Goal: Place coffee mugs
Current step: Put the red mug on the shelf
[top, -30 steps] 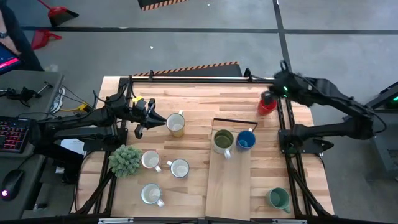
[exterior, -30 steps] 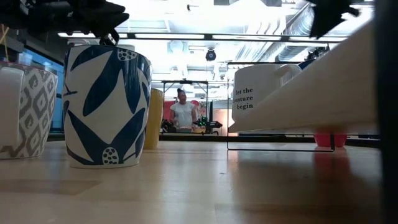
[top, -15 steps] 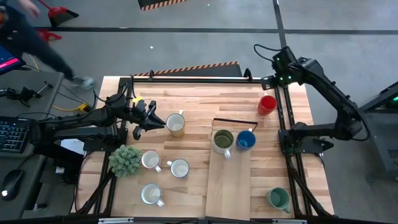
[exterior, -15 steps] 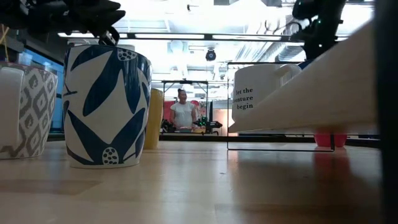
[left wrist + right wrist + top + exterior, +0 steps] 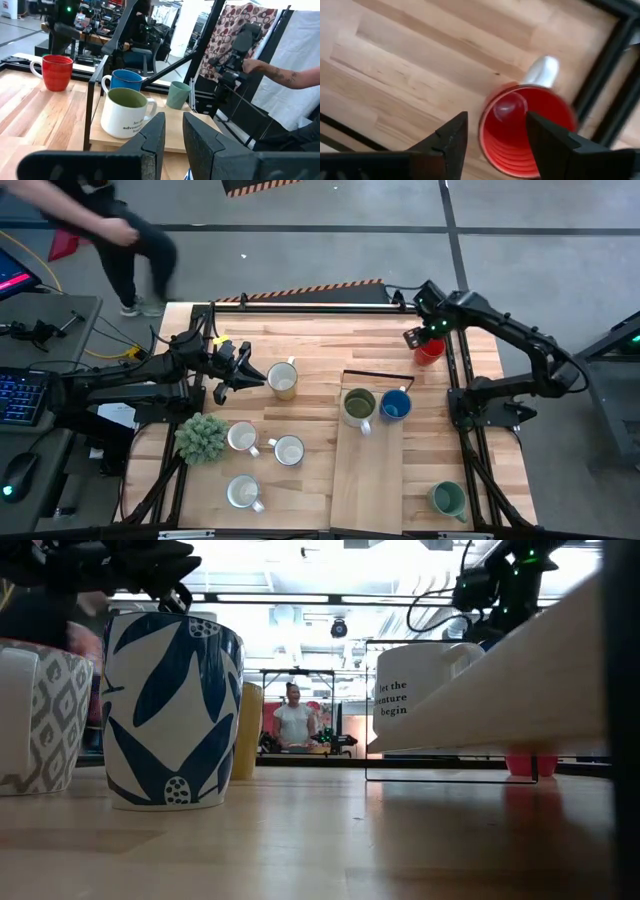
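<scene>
Right gripper (image 5: pixel 413 337) partly open, hanging just above the red mug (image 5: pixel 431 349), empty. Left gripper (image 5: pixel 246 370) narrow, empty, well apart from the red mug.

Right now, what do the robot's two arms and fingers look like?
Both arms are dark, almost black, built of jointed segments. The left gripper ends in two chunky dark fingers. The right gripper has two matching fingers, a small green light glowing on its wrist, and black cables looping from it.

Dark jointed arms, black cables
</scene>
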`<state>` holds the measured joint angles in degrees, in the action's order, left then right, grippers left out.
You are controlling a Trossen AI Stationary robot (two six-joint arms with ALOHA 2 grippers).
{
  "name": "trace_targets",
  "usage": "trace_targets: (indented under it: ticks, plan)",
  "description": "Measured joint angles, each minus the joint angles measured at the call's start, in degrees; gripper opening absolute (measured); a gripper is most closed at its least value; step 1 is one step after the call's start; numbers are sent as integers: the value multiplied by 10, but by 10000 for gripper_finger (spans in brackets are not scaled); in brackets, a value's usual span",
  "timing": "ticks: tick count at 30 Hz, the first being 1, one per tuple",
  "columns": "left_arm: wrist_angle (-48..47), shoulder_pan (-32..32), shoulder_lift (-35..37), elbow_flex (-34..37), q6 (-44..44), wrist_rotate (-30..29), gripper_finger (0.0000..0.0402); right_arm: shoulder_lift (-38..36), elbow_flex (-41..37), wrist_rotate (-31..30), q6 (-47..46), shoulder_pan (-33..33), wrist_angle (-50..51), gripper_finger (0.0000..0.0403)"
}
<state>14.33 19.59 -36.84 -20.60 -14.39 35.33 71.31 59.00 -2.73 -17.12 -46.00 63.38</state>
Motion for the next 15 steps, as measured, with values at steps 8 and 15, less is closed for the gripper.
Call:
trace_targets:
  ticks: [8, 15]
  plan:
    - [0, 0, 0, 0, 1, -1, 57, 0, -89, 0, -52, 32, -57, 188]
    - [0, 0, 0, 0, 15, -2, 57, 0, -164, 0, -87, 48, -144, 188]
